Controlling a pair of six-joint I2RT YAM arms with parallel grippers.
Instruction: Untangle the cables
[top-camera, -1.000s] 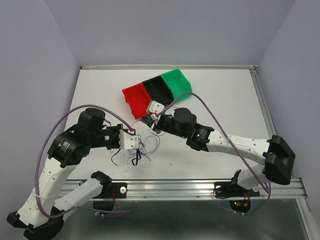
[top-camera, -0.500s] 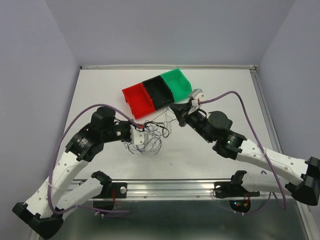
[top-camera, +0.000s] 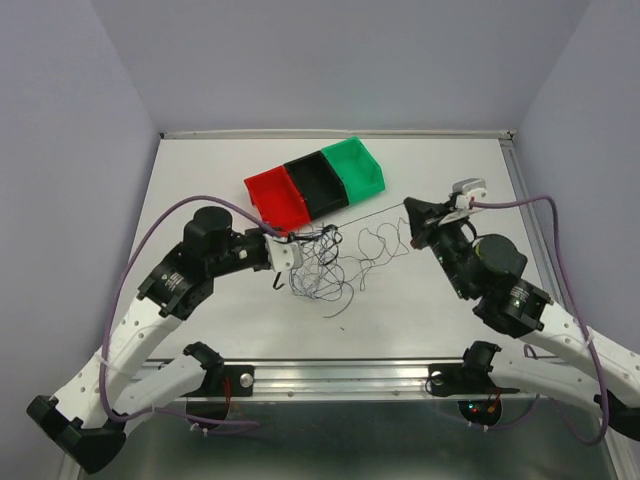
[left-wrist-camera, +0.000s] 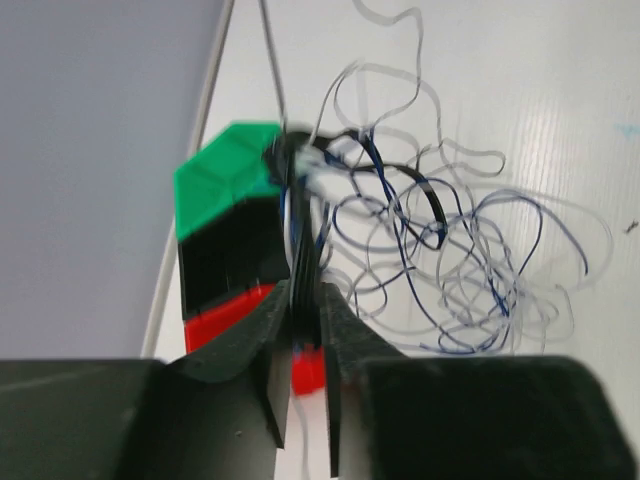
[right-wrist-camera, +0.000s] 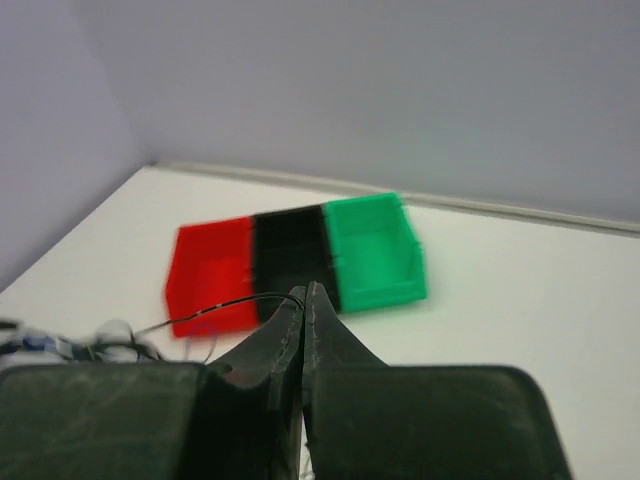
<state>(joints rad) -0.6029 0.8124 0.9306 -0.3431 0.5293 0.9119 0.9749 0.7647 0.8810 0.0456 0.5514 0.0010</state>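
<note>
1. The table (top-camera: 200, 180) is seen as a white surface, and a row of three bins (top-camera: 315, 182), red, black and green, is set toward its far side.
2. The cables (top-camera: 318, 265) are found as a loose scribbly clump near the middle of the table, just in front of the red bin, with a few wavy strands drawn out to the right.
3. The left fingers (left-wrist-camera: 279, 400) are held at the clump's left edge. A narrow gap is shown between them, and a bundle of strands is passed through it. Whether the bundle is gripped cannot be told.
4. The right fingers (right-wrist-camera: 335, 345) are pressed together on the right, well apart from the clump, and are clamped on a black strand (top-camera: 375, 214).
5. That strand is stretched almost straight from the clump to the right fingers, and its other end is lost in the tangle.
6. The step in hand is judged to be the drawing of one cable out of the clump while the clump is anchored on the left. The separation is not yet finished.
7. For the next move, a steady pull further to the right is called for, with the clump held back. If the left hold is slack, the whole clump may be dragged along or its loops tightened.
</note>
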